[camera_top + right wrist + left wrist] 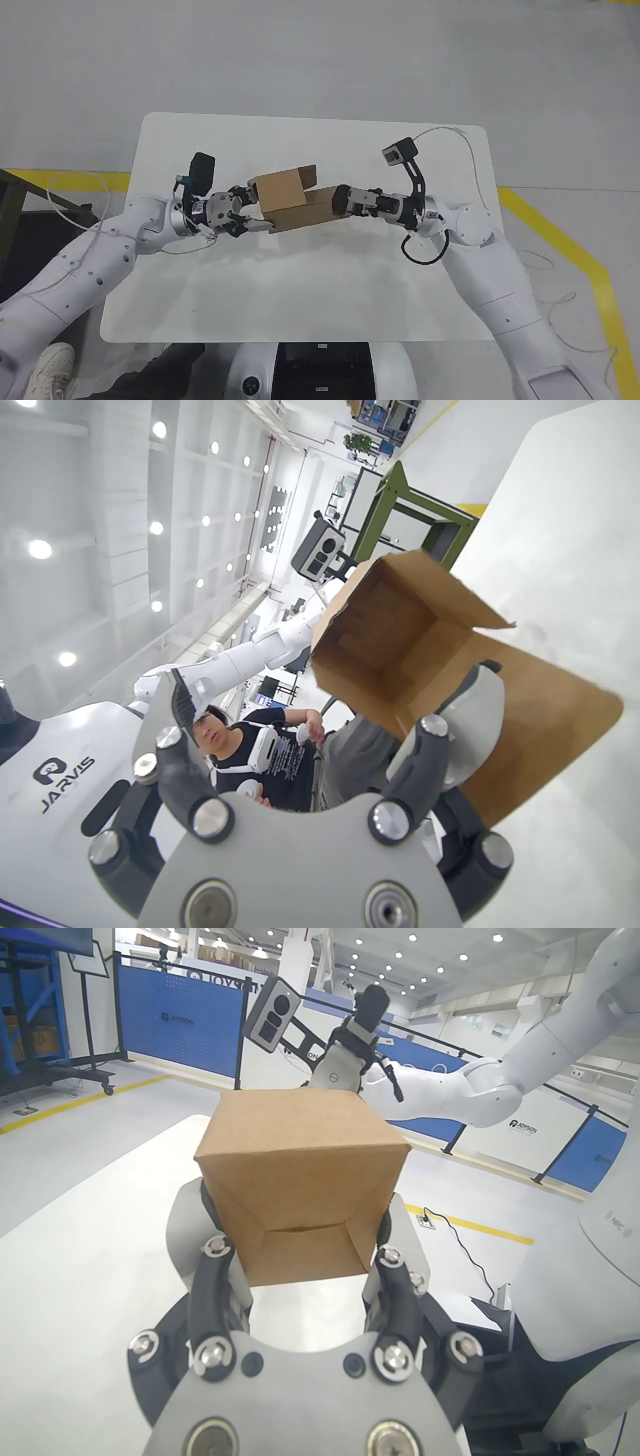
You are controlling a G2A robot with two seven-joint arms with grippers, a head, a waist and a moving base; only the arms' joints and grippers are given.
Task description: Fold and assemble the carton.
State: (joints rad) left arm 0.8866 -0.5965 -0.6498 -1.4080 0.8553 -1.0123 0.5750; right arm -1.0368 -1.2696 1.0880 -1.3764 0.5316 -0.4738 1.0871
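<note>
Grips the brown carton (300, 1153) by its closed end with the left gripper (297, 1228), one finger (200, 1213) pressed to each side wall, jaws narrowed to the box's width. Holds it over the white table (300, 290), near the centre and a little toward 12 o'clock in the top view. Has the left arm bent in from 8 o'clock, wrist level, with the left gripper (243, 212) at the 9 o'clock end of the carton (285, 190). Has the right arm stretched in from 4 o'clock, forearm angled toward the middle, with the right gripper (335, 200) at the carton's 3 o'clock end. Spreads the right gripper (325, 695) wide and grasps nothing: lays one finger (475, 700) along a long open flap (550, 710), leaves the other in free air. From the left wrist, shows the folded end panels meeting at a seam. From the right wrist, looks into the open mouth of the carton (390, 625), down bare cardboard walls, with a short flap (480, 610) standing out at the rim.
</note>
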